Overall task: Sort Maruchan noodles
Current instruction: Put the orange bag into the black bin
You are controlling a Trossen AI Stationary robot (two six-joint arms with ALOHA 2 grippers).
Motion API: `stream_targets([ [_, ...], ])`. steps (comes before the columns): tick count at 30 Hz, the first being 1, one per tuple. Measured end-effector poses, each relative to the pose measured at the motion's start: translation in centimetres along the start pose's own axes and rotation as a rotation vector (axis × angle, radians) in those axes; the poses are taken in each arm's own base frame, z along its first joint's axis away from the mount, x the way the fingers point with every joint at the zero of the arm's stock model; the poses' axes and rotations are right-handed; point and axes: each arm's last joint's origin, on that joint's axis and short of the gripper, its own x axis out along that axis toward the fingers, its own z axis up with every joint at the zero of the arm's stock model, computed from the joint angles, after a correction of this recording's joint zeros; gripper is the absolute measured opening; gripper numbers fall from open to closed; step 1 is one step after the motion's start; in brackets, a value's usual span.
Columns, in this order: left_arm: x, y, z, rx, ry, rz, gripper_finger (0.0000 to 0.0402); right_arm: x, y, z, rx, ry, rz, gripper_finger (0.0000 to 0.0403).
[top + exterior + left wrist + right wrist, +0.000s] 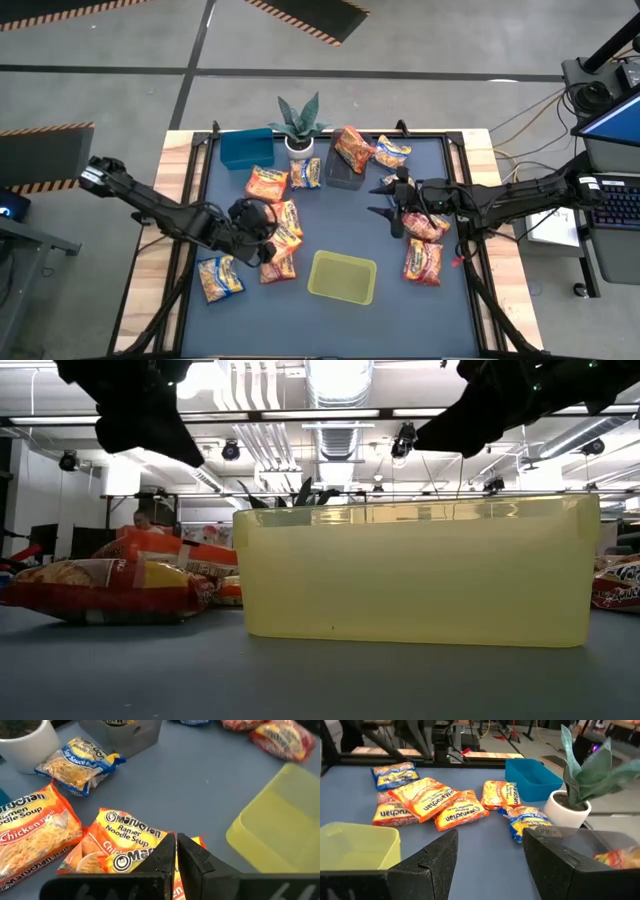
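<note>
Flat plastic Maruchan noodle packets (267, 183), orange, red and yellow-with-blue, lie scattered over the dark blue table mat (330, 215): an orange cluster at left, others at the far centre and right. The left gripper (262, 243) hovers over the left orange cluster, fingers (167, 851) pressed together, pinching nothing. The right gripper (384, 201) hangs right of centre with fingers (432, 855) spread and empty, beside a red packet (424, 226). A translucent yellow-green rectangular bin (342, 277) sits at near centre.
</note>
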Motion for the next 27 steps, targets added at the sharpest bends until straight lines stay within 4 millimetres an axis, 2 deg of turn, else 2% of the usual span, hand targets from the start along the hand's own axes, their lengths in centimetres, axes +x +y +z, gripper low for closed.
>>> stream_targets([
  [6, -0.3, -0.3, -1.3, 0.17, 0.176, -0.098, 0.0, 0.1, -0.5, 0.4, 0.281, -0.006, -0.023, 0.021],
  [11, -1.3, 0.0, -2.8, 0.252, 0.294, -0.099, 0.0, 1.3, -0.2, 0.1, 0.529, 0.022, -0.013, 0.021],
  [14, -1.7, -0.2, -3.6, 0.273, 0.314, -0.12, 0.0, 2.9, 0.4, -1.2, 0.638, 0.084, -0.019, 0.021],
  [18, -1.2, 0.2, -4.9, 0.294, 0.247, -0.056, 0.0, 5.6, 1.1, -2.5, 0.725, 0.13, -0.012, 0.021],
  [21, -0.5, 1.0, -5.9, 0.298, 0.243, -0.019, 0.0, 7.7, 1.6, -2.5, 0.75, 0.179, 0.026, 0.021],
  [27, 0.7, 2.1, -7.9, 0.275, 0.235, 0.002, 0.0, 11.7, 2.6, -1.1, 0.76, 0.233, 0.143, 0.021],
])
